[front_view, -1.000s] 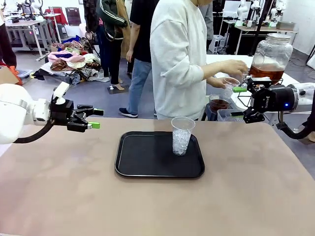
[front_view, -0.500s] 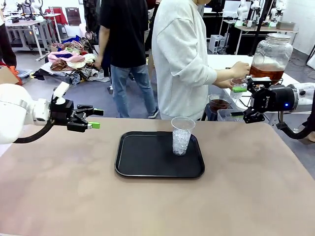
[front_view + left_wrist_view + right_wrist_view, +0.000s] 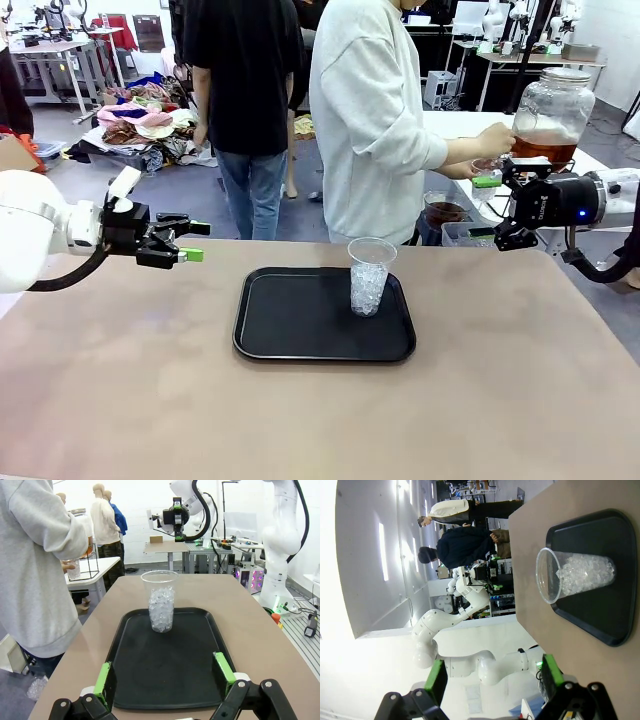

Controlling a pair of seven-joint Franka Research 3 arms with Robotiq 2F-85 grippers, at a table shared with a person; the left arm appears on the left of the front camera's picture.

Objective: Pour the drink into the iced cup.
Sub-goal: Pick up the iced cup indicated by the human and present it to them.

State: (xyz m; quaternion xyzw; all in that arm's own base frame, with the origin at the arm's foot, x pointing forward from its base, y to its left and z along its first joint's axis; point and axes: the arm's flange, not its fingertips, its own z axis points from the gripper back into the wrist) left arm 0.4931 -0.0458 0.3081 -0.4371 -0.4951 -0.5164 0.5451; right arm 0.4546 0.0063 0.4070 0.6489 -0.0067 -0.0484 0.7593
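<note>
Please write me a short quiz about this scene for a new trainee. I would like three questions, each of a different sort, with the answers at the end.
1. True or false: the iced cup stands upright on the black tray.
2. The left gripper is: A) shut on the cup; B) open, holding nothing; C) shut, holding nothing.
3. In what vessel is the amber drink now, and whose hand is beside it?

Key: 1 true. 2 B. 3 In the large glass jar; the person's hand is at its side.
</note>
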